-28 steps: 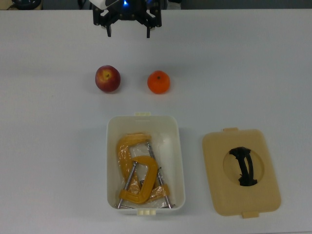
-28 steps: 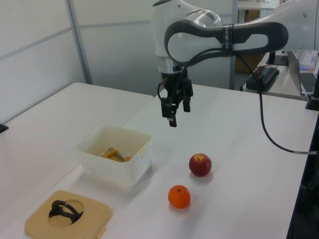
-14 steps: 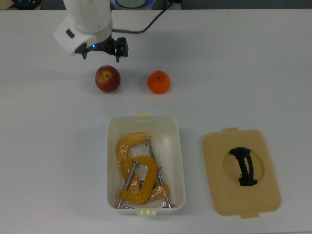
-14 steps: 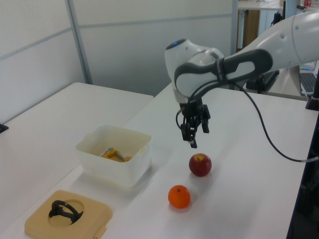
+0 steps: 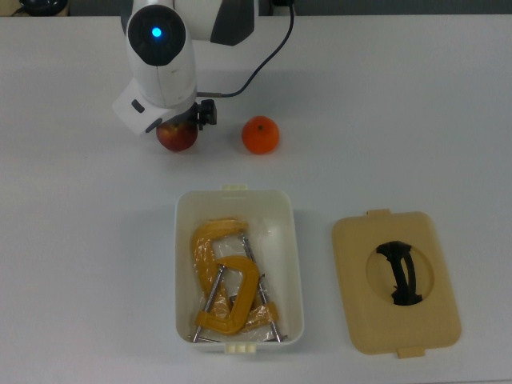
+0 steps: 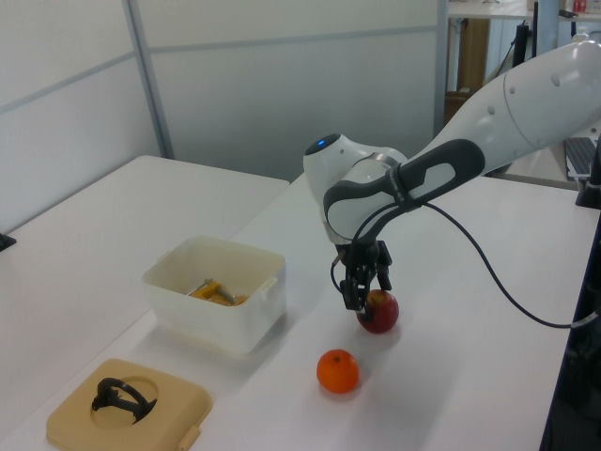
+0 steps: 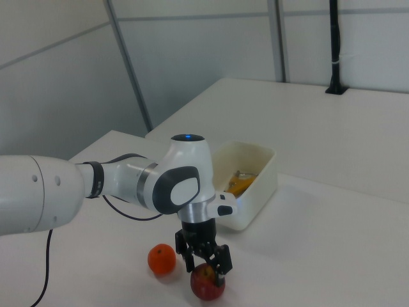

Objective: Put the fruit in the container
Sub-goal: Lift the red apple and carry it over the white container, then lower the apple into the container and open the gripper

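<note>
A robot gripper [image 7: 205, 264] straddles a red apple [image 7: 208, 286] with fingers spread, unclenched, at twelve o'clock from the white container [image 5: 238, 268] in the top view; the apple looks firm, smooth, roll-prone, best pinched across its widest middle.

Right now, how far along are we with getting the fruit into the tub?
Nothing is in yet: the white tub holds only yellow-orange clamps, its lid lying beside it. In hand: the pincer is down at the apple, its fingers straddling it; a firm grip isn't clear. Left: lift the apple and drop it in, then the orange, untouched on the table.
</note>
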Controlling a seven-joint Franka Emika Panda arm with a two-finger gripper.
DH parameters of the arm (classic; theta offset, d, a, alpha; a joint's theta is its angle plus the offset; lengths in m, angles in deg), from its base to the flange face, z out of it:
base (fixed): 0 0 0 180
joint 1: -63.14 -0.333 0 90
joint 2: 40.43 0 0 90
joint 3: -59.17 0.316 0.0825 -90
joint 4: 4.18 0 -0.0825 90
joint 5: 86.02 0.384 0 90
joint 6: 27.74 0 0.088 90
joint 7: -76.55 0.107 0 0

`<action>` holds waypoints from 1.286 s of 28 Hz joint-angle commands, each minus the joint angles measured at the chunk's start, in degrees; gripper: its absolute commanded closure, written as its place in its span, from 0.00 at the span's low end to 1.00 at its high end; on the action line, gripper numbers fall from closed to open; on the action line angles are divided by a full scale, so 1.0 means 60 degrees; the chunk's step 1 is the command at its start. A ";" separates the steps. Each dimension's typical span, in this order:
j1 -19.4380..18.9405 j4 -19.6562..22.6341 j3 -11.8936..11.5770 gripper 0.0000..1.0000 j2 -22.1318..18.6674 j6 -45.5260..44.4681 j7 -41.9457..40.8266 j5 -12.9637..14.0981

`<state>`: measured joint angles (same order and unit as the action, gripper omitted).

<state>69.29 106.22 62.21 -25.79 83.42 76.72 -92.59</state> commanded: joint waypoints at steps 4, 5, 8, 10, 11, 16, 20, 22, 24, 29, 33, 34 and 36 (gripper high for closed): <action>-0.0072 0.0144 -0.0039 0.36 0.0050 0.0312 -0.0056 -0.0137; -0.0072 0.0115 -0.0039 0.46 0.0035 0.0283 -0.0071 -0.0137; -0.0086 -0.0046 -0.0039 0.69 -0.0140 0.0180 -0.0071 -0.0137; -0.0086 -0.0265 -0.0039 0.74 -0.0301 0.0078 -0.0056 -0.0151; -0.0101 -0.0426 -0.0024 0.75 -0.0360 -0.0053 -0.0056 -0.0137; -0.0569 -0.1919 -0.0024 0.75 -0.0390 -0.0509 -0.0027 -0.0180; -0.0715 -0.2829 -0.0009 0.75 -0.0273 -0.0304 -0.0012 -0.0312; -0.0906 -0.2917 -0.0009 0.74 -0.0215 0.0089 -0.0012 -0.0473; -0.1125 -0.2918 -0.0009 0.74 -0.0171 0.1139 0.0017 -0.0750; -0.1331 -0.2888 -0.0009 0.73 0.0208 0.3235 0.0760 -0.0854; -0.1375 -0.2903 -0.0009 0.67 0.0561 0.4410 0.1583 -0.1132; -0.1491 -0.2874 -0.0009 0.65 0.0678 0.4848 0.1932 -0.1350; -0.1536 -0.2859 -0.0009 0.62 0.0796 0.4999 0.2198 -0.1629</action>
<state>61.20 89.52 62.39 -23.44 108.25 84.16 -98.50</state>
